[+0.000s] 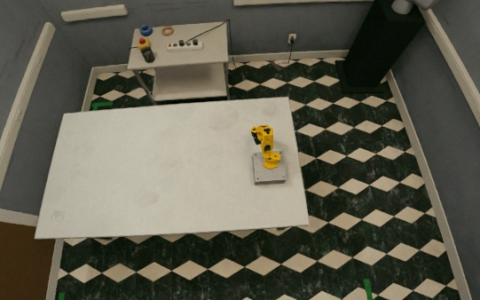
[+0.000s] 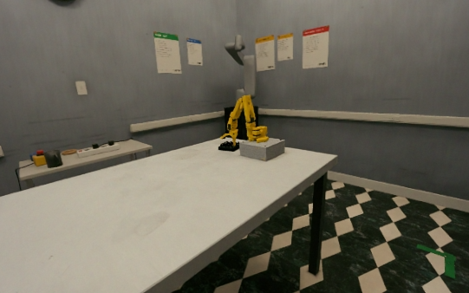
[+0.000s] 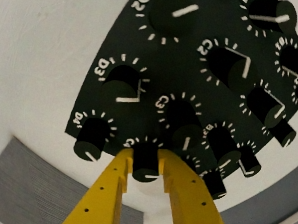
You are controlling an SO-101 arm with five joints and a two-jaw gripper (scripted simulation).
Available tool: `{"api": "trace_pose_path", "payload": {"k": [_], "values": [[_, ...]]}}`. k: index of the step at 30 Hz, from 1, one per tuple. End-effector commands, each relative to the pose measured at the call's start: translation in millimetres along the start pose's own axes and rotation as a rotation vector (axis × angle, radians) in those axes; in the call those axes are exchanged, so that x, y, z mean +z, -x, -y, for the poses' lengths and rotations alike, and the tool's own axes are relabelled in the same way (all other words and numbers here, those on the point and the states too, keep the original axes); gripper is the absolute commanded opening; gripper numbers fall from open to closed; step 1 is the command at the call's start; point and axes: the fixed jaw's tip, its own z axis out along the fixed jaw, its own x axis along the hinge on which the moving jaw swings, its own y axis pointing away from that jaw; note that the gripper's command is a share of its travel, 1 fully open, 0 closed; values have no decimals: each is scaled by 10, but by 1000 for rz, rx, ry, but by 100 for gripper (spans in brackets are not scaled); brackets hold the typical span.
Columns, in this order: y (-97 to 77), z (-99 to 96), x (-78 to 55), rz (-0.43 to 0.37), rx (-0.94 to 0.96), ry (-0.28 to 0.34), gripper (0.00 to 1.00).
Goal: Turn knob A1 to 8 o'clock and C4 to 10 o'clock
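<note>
The jaws pinch a black knob [image 3: 145, 160] on the nearest edge row of the knob box [image 3: 193, 63], which spreads out beyond them on the white desk [image 3: 53, 43]. Which knob this is cannot be read, so I judge one turn is under way, with no way to confirm either setting.

Beside the end effector [image 3: 147, 163]: black cylindrical knobs [image 3: 92, 141] stand close on both sides along the black knob box [image 3: 166, 50] edge.
Behind: grey square base block [image 2: 263, 148] just beside the box.
Open room: white tabletop [image 2: 156, 195] stretches bare leftward.
</note>
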Motion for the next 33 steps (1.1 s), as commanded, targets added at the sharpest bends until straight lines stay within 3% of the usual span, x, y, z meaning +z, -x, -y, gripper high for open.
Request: {"api": "trace_pose_path", "payload": {"k": [1,33], "values": [[0,-5,6,-7,-56,7,1],[-24,2,6,-5,-492,9,1]]}}
